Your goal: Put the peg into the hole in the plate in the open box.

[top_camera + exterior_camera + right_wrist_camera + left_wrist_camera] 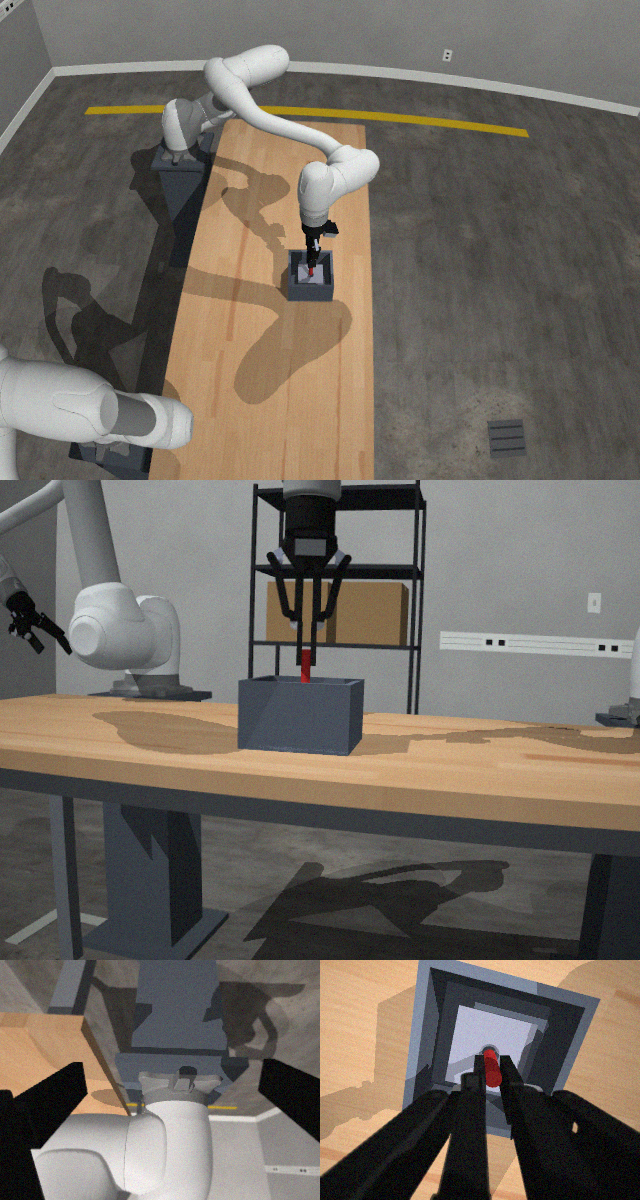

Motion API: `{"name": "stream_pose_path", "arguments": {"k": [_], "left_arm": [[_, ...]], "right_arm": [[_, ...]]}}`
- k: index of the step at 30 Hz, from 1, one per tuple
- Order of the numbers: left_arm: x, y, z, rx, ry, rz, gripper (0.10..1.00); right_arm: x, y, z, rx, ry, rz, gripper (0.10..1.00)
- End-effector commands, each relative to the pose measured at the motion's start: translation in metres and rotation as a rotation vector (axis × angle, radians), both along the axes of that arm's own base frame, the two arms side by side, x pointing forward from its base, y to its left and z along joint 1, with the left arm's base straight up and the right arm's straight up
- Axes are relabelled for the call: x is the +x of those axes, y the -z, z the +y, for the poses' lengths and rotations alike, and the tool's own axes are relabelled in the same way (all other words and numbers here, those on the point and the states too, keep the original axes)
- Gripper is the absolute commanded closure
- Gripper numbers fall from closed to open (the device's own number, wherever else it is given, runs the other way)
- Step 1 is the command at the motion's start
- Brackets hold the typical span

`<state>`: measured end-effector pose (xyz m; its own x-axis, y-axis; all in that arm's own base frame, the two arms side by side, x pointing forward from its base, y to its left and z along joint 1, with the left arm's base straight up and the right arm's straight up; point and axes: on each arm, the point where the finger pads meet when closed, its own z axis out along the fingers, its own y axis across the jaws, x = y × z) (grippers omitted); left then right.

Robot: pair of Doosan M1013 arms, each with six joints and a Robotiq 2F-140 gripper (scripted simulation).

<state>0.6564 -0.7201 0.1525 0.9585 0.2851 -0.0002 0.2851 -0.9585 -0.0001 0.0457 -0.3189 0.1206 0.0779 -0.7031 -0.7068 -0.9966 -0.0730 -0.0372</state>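
Note:
The red peg [311, 271] [305, 670] [493, 1075] is upright in my left gripper [311, 265] [306, 660] [491, 1070], which is shut on its upper part. The fingertips are just above the rim of the dark grey open box [310, 293] [292, 715] [413, 1035]. The peg's lower part is inside the box, hidden by the front wall in the exterior view. The light plate [318, 276] [467, 1025] lies at the box bottom. In the left wrist view the peg's lower end overlaps the hole; contact or entry cannot be told. My right gripper [53, 651] [172, 1076] is open and empty, far from the box.
The box walls surround the plate closely on all sides. The box stands on the wooden table [268, 439] [465, 779]. The right arm [56, 400] [111, 627] is beside the table, well away from the box. A shelf [419, 609] with cardboard boxes stands in the background.

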Motion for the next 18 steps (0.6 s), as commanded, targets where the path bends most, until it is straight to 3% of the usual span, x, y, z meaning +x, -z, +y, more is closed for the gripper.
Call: {"name": "stream_pose_path", "arguments": {"k": [1,10,18], "left_arm": [[0.0,-0.001,0.0,-0.001,0.0,-0.001,0.999],[0.0,0.001,0.0,-0.001,0.0,-0.001,0.999],[0.0,0.013,0.0,-0.001,0.0,-0.001,0.999]], "right_arm": [[0.0,0.0,0.0,-0.001,0.0,0.0,0.098],[0.0,0.0,0.0,-0.001,0.0,0.0,0.098],[0.0,0.0,0.0,-0.001,0.0,0.0,0.098]]}}
